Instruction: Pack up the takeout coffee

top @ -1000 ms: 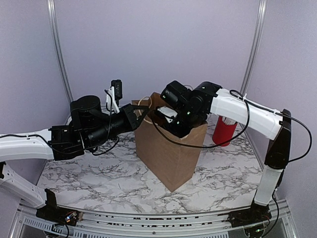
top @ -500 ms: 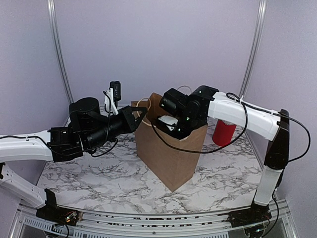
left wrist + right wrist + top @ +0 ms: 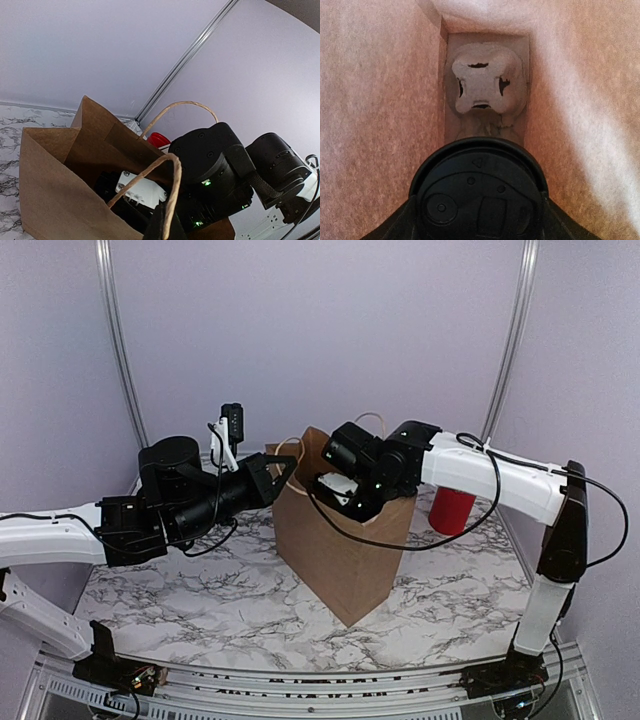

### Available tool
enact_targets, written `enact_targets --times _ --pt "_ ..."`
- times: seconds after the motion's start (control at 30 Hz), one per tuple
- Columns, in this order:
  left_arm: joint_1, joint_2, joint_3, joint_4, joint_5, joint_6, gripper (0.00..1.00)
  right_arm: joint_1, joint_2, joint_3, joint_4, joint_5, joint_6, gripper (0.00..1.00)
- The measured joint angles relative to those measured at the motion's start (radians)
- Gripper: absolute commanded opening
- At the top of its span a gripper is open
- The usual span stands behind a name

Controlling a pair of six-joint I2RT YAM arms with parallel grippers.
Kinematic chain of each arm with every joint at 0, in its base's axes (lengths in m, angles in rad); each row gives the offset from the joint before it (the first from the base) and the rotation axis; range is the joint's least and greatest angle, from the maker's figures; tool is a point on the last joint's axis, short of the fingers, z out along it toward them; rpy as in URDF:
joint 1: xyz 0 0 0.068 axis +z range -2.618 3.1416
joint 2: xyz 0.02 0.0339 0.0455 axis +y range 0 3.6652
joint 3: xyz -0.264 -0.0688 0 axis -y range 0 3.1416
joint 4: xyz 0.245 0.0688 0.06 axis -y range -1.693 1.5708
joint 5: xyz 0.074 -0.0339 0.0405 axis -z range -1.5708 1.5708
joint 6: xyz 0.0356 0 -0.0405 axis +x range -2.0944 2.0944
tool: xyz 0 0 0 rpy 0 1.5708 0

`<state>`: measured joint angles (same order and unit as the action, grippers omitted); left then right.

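Overhead: reaches right jaws into tall brown paper bag on marbled surface. Left wrist: pinches bag's twine handle tight in left jaws. Right wrist: clasps small black lidded paper cup between those jaws inside bag, over grey pulp carrier; best lowered straight into a socket before release.

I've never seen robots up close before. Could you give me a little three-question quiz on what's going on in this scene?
1. True or false: the right gripper is down inside the brown paper bag.
2. What is the left gripper pinching? A) the bag's handle B) a spoon C) nothing
3. Short answer: what lies on the bag's floor, beneath the black-lidded coffee cup?
Key: 1 true; 2 A; 3 a moulded cup carrier.
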<state>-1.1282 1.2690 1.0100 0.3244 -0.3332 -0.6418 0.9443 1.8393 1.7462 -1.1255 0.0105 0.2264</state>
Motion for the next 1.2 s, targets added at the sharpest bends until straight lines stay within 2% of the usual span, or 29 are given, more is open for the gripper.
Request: enact_targets --times 0.33,0.93,1.2 --pt "-0.001 0.000 0.000 0.000 0.000 0.003 0.00 0.000 -0.003 -0.008 0.019 0.014 0.000 0.74" --pt "-0.002 0.000 0.000 -0.018 -0.024 0.019 0.00 0.018 0.020 0.138 -0.130 0.044 0.001 0.74" --pt "-0.002 0.000 0.002 -0.030 -0.038 0.023 0.00 0.023 0.026 0.127 -0.161 0.047 0.000 0.75"
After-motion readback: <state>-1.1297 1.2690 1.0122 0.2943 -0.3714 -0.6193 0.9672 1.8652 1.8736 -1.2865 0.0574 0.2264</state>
